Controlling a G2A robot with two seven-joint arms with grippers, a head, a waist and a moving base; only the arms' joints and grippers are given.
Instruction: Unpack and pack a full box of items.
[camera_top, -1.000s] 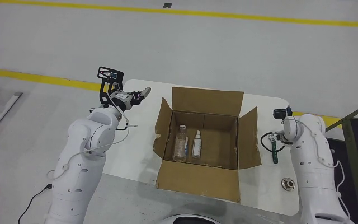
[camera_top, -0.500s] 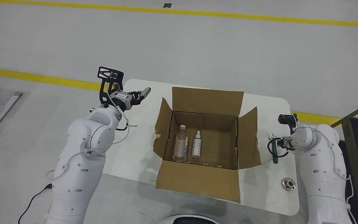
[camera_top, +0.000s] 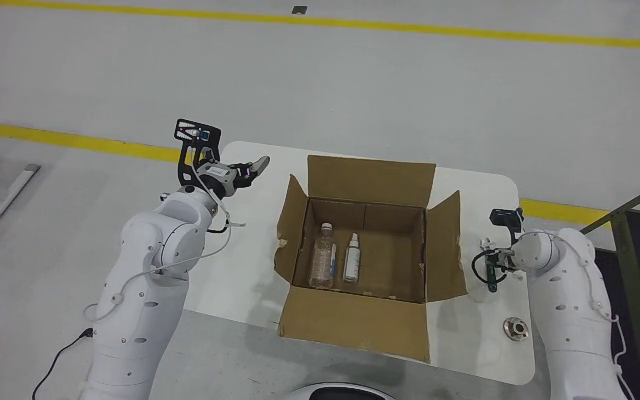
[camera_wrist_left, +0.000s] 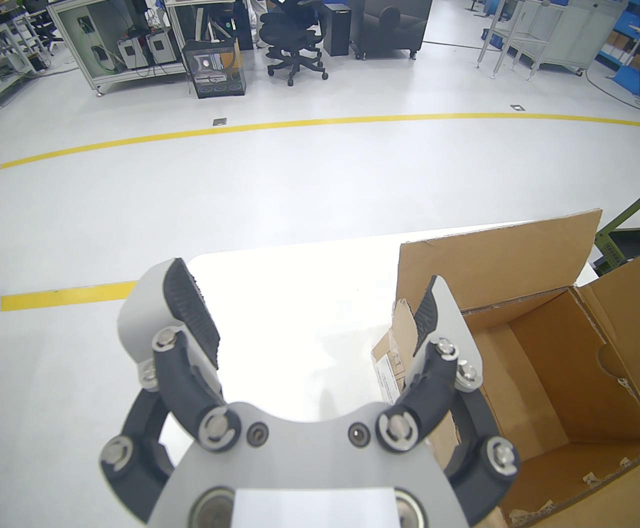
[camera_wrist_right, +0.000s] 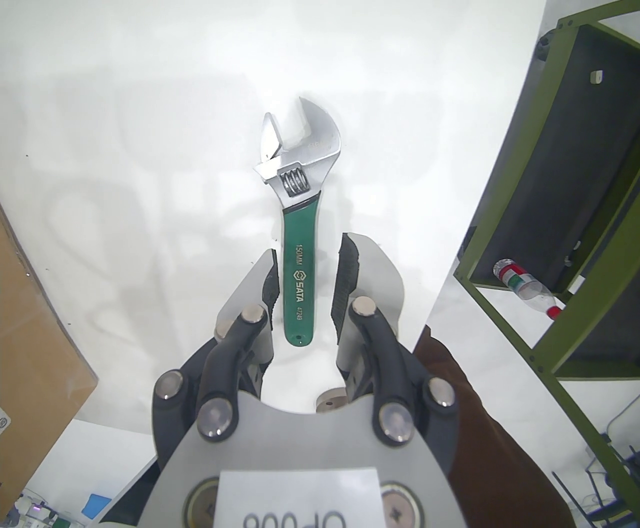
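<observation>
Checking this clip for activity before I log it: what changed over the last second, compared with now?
The right arm swung away from the box toward the right edge of the table, then eased slightly back. The right gripper is open astride the handle of the wrench, which never left its spot on the table. The open left gripper, the box, its water bottle and spray bottle stayed put.

The wrench (camera_wrist_right: 300, 220) has a polished bare-metal head and a glossy green plastic-coated handle; the tabletop (camera_wrist_right: 150, 100) beneath is smooth, white and semi-gloss. At 9 o'clock of it, the box (camera_top: 365, 180) is matt brown corrugated cardboard, rough-edged. The right tool (camera_wrist_right: 311, 255): matt grey metal, ribbed black rubber pads (camera_wrist_right: 345, 280).
</observation>
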